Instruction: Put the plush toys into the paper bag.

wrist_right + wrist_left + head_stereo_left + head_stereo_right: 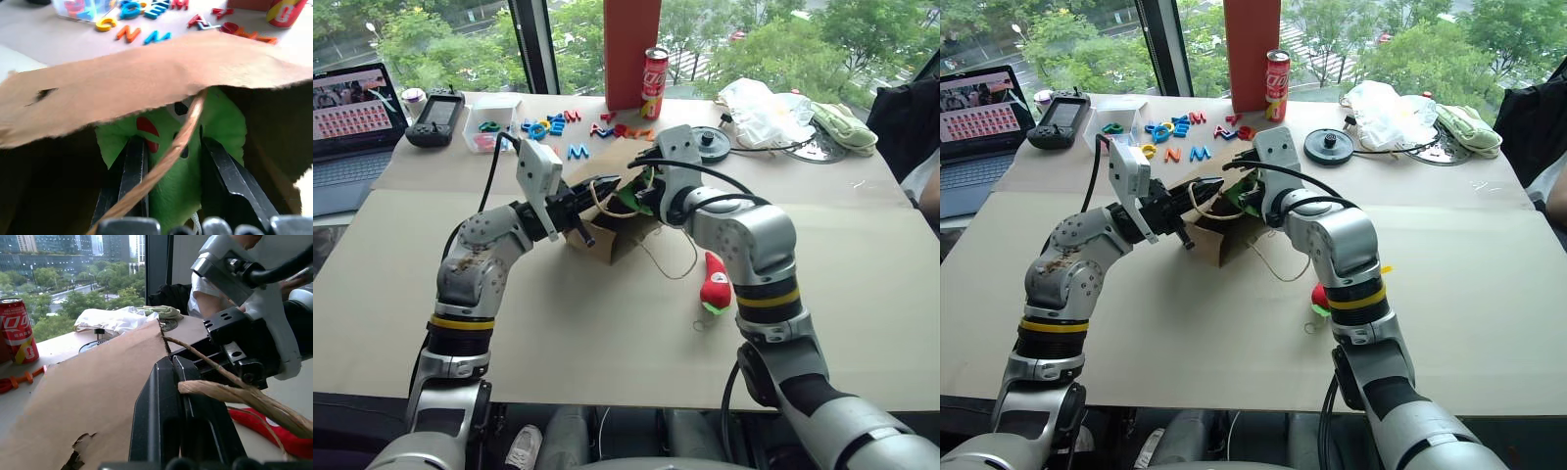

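Red plush toy (pixel 715 281) lying on the counter (pixel 607 333), just right of the bag. Left fingers (pixel 168 396) pressed together, pinching a cord handle (pixel 234 396) of the brown paper bag (pixel 612 230). Right fingers (pixel 132 166) opening around the green plush toy (pixel 195 147), inside the bag's mouth. Plastic letters (pixel 558 125), a red can (pixel 654 82) and a clear plastic bag (pixel 759 113) beyond, near the window.

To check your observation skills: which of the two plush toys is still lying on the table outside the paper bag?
The red plush toy, lying on the table beside the right arm. The green plush toy is being let go by the right gripper at the paper bag mouth.
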### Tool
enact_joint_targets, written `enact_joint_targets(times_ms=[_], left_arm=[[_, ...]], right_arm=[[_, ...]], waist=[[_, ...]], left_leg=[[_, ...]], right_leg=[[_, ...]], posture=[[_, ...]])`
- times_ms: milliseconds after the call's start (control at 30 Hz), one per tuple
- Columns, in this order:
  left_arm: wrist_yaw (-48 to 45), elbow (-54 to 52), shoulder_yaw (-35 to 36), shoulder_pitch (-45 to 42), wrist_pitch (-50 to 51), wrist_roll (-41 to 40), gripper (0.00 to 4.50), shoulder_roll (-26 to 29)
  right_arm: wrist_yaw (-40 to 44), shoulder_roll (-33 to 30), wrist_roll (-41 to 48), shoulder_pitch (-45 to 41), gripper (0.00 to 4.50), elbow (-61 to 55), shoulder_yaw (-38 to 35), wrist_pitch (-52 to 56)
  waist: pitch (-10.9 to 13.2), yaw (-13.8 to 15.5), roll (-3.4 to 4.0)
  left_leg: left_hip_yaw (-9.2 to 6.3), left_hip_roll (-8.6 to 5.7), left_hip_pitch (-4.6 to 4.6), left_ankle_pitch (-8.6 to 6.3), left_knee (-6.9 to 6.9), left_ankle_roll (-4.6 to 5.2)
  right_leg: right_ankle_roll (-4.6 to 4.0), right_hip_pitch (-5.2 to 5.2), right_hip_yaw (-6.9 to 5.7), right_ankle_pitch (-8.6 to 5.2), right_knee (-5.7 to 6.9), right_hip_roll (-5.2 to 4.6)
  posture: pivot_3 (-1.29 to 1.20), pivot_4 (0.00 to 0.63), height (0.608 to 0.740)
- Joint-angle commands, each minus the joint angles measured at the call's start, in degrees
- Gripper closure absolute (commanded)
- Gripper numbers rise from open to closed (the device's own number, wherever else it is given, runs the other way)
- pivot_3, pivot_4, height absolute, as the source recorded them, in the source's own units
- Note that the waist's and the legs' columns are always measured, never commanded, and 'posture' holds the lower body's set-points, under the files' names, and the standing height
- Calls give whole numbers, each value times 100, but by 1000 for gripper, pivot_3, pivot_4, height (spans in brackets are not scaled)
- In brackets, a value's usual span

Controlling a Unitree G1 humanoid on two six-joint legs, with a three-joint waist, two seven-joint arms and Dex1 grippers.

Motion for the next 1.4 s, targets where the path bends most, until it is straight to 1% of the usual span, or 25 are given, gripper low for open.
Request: enact_joint_targets(times_ms=[33,67,133,167,233,267,467,533,600,667,767,867,1000,1133,1233,1333,1400], left_arm=[[-30,-187,37,-105,-25,-46,4500,20],[-28,-189,36,-102,-26,-43,4500,18],[-22,-191,39,-98,-23,-43,4500,17],[-22,-190,43,-95,-23,-44,4500,19],[-21,-186,44,-83,-29,-39,4500,20],[-18,-185,45,-79,-30,-38,4500,19],[-10,-180,64,-66,-30,-40,4500,26],[-7,-170,65,-67,-38,-35,4500,24],[-2,-168,65,-71,-40,-32,4500,19],[2,-166,67,-74,-46,-27,4500,19],[-9,-174,77,-66,-46,-35,4500,32],[-28,-162,78,-61,-54,-33,4500,41],[-44,-138,75,-69,-60,-33,4500,42],[-68,-124,69,-72,-53,-36,4500,46],[-86,-110,60,-77,-46,-31,4500,46],[-103,-99,62,-88,-40,-35,4500,51],[-111,-89,59,-101,-42,-31,4500,48]], right_arm=[[-228,119,-158,-119,2267,-35,-316,-309],[-232,162,-153,-89,2008,-37,-359,-316],[-186,214,-129,-46,1217,-84,-420,-274],[-153,225,-108,-34,965,-122,-435,-234],[-78,196,-63,-7,234,-234,-454,-135],[-26,168,-25,19,23,-309,-484,-78],[261,-6,93,223,23,-773,-598,256],[434,-246,149,399,23,-1082,-640,456],[643,-638,237,615,23,-1439,-719,698],[914,-1257,327,947,23,-1882,-788,1058],[1113,-1952,366,1461,23,-2359,-814,1474],[1175,-2294,441,2082,23,-2838,-1001,1857],[1206,-2172,560,2686,23,-3543,-1161,2410],[1133,-1910,595,2973,23,-4037,-1228,2922],[1085,-1768,610,3121,23,-4170,-1218,3012],[1036,-1777,564,3319,23,-4178,-1030,3012],[999,-1784,517,3379,529,-4135,-947,3012]], waist=[[0,13,0],[0,13,0],[0,2,1],[0,-5,1],[0,-8,1],[1,-10,1],[0,-9,1],[0,-9,1],[1,8,1],[1,35,1],[1,46,1],[0,40,1],[1,-40,1],[0,-26,1],[0,0,1],[0,20,1],[1,19,1]], left_leg=[[-2,0,-2,0,0,0],[-2,0,-3,0,0,0],[-1,0,-5,0,0,0],[-1,0,-4,0,0,0],[0,0,-3,0,-1,0],[-1,0,-2,0,-1,0],[-1,0,-1,0,-1,0],[-1,0,-2,0,-1,0],[-2,1,-2,0,-1,0],[-4,-1,-4,-1,-1,1],[-4,-2,-4,-2,-1,3],[-4,-2,0,-4,-2,5],[-4,0,6,-3,-2,5],[-8,1,16,-1,1,3],[-8,0,16,-1,4,3],[-8,-2,13,-1,4,3],[-8,-3,11,-1,4,4]], right_leg=[[0,0,-3,0,1,-3],[2,1,-4,1,0,-4],[4,3,-3,2,0,-6],[4,3,-3,2,0,-5],[4,2,-4,2,-2,-2],[4,2,-4,2,-3,0],[3,0,-2,2,-3,-1],[3,0,-2,2,-3,-1],[3,1,-2,2,-4,-1],[4,5,-7,2,-8,-6],[5,10,-5,2,-16,-9],[5,10,-4,2,-28,-5],[3,6,10,1,-20,7],[2,10,14,1,-11,10],[3,12,13,1,-12,3],[5,15,12,0,-18,0],[7,15,11,-1,-19,0]], posture=[[0,150,739],[0,150,739],[0,150,739],[0,150,739],[0,150,739],[0,150,739],[0,150,739],[0,150,739],[0,150,739],[0,150,739],[0,150,739],[0,150,739],[0,150,739],[0,150,739],[0,150,739],[0,150,739],[0,150,739]])
